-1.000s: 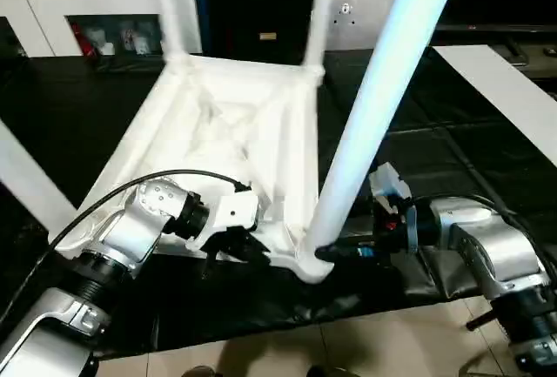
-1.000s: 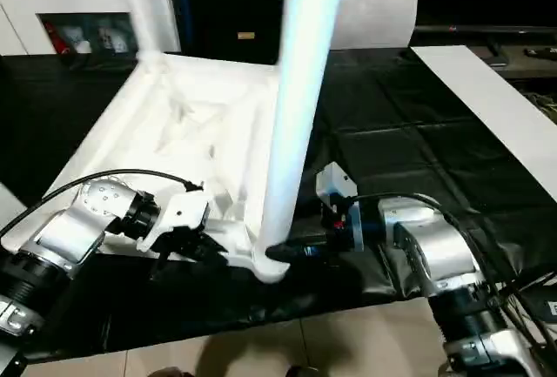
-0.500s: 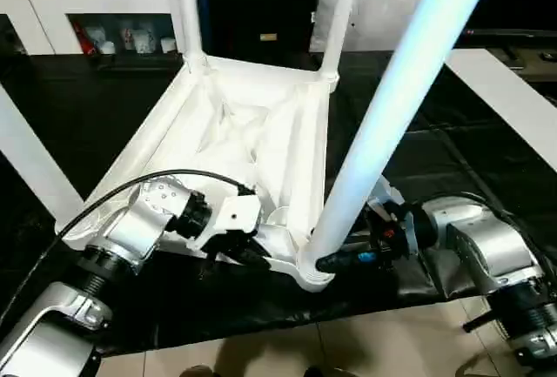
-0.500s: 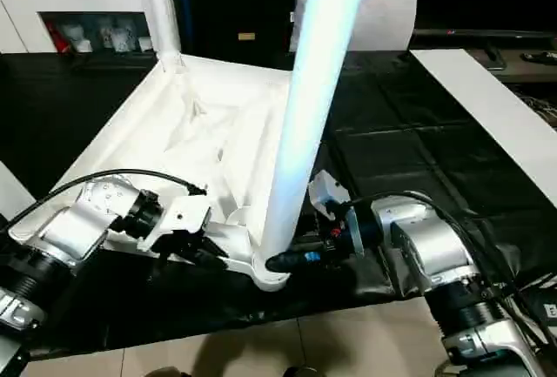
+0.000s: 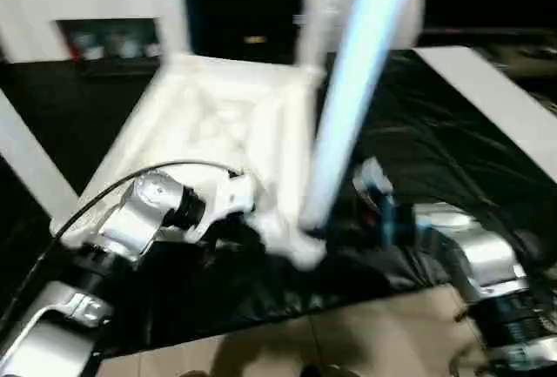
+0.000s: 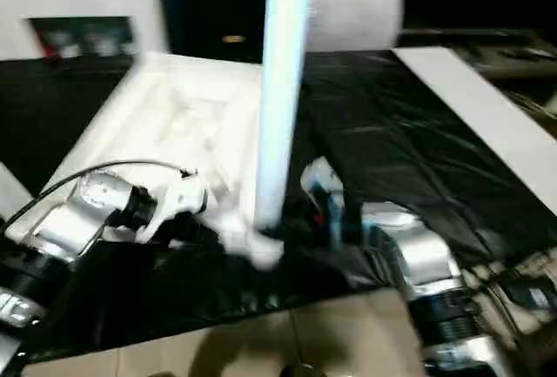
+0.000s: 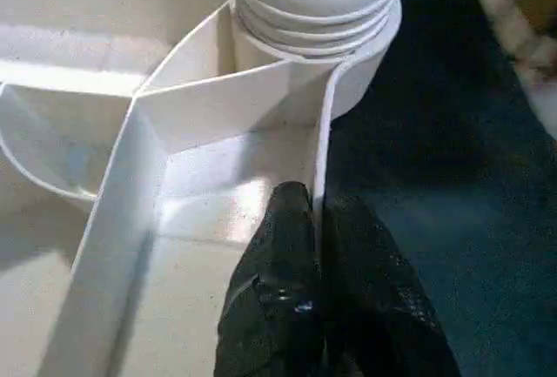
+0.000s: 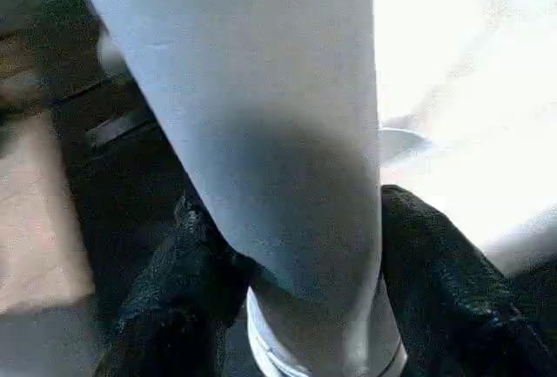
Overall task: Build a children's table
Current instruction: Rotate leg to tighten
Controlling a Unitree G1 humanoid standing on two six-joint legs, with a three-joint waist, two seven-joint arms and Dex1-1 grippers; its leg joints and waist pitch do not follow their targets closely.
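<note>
At the near corner of the upturned tabletop point(image 5: 218, 124), our left pincer point(image 7: 318, 220) is pinched shut on the thin rim wall, one black finger on each side of it, just beside the corner socket point(image 7: 318, 55). We judge this grip is there to steady the top while the leg goes in. Our right pincer point(image 8: 291, 246) is clamped around the base of the near leg point(image 5: 348, 90), a black finger on either side, low down by the socket collar. The low hold probably gives control for seating or twisting the end home. The leg stands nearly upright in that socket, leaning a little away from us.

Further out, the tabletop lies underside up on the black-covered bench point(image 5: 452, 142), ribs showing. Two more legs point(image 5: 170, 11) rise from its far corners, and another white leg point(image 5: 26, 159) crosses at our left. A pale pillow-like bag point(image 6: 361, 16) sits beyond, and a flat white board point(image 6: 479, 103) lies to the right.
</note>
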